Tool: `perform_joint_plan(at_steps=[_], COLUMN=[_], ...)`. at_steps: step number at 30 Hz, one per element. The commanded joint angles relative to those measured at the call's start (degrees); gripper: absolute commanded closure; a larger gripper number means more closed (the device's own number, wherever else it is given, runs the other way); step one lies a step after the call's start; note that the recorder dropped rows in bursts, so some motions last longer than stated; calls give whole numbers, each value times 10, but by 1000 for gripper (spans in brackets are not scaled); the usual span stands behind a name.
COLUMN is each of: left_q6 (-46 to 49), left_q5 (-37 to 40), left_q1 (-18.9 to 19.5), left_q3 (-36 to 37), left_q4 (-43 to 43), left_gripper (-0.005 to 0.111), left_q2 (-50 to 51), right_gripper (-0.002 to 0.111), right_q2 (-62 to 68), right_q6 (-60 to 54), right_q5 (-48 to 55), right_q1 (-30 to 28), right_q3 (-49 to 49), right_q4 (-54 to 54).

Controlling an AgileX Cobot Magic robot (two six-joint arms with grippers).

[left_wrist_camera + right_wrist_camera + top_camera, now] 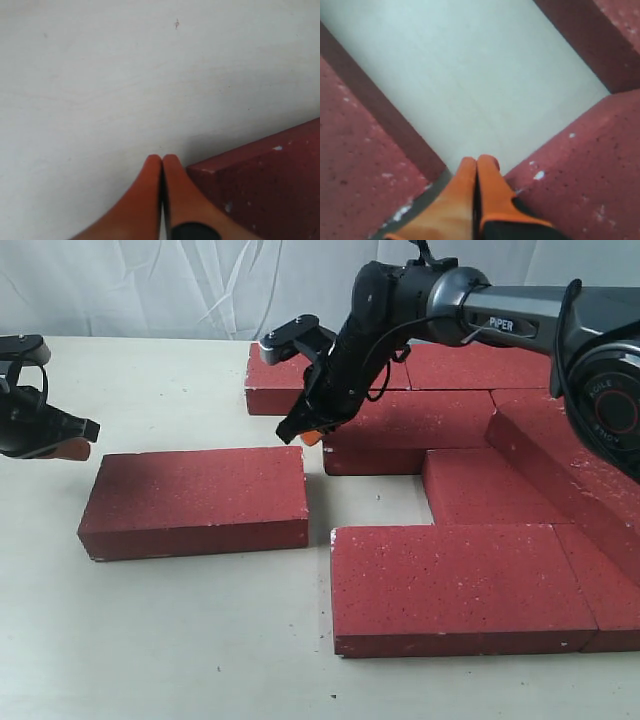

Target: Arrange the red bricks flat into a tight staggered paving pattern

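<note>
Bricks (450, 580) laid flat crowd the right edge of the worktop (180, 640), and one loose brick (195, 500) lies apart from them nearer the left edge, facing an open notch (375, 498) in the pattern. The left gripper (75, 445), jaws clenched on nothing, sits just beyond the brick's left end and should press low on the middle of that face so it slides in straight. The right gripper (310, 432), also clenched and empty, hovers by the notch and ought to clear the path.
</note>
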Motion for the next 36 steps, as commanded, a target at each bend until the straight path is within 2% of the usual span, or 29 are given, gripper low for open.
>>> perform_joint_plan(at_steps=[1,4,9,16,19,24,29,36], left_q6=[2,2,2,3,3,3,25,32], left_q5=[1,1,1,1,1,17,30,32], left_q1=[3,3,3,3,3,3,3,3], left_q3=[-2,-2,-2,-2,-2,-2,-2,-2], left_q4=[-10,-10,-10,-11,-10,-23,-37,-42], left_gripper=[107,107,107,107,107,107,107,107], left_q2=[-5,-5,-5,-5,-5,-5,-5,-5], right_gripper=[109,109,109,109,109,109,109,109], right_q2=[0,0,-1,-28,-23,-9,7,1], right_q6=[75,105,102,7,-16,7,14,14], right_q5=[-20,-22,-33,-59,-60,-89,-96,-21], right_q1=[-2,-2,-1,-1,8,43,43,43], right_q3=[3,3,3,0,-3,-3,-3,-3], right_q4=[-98,-138,-103,90,139,7,-5,-7])
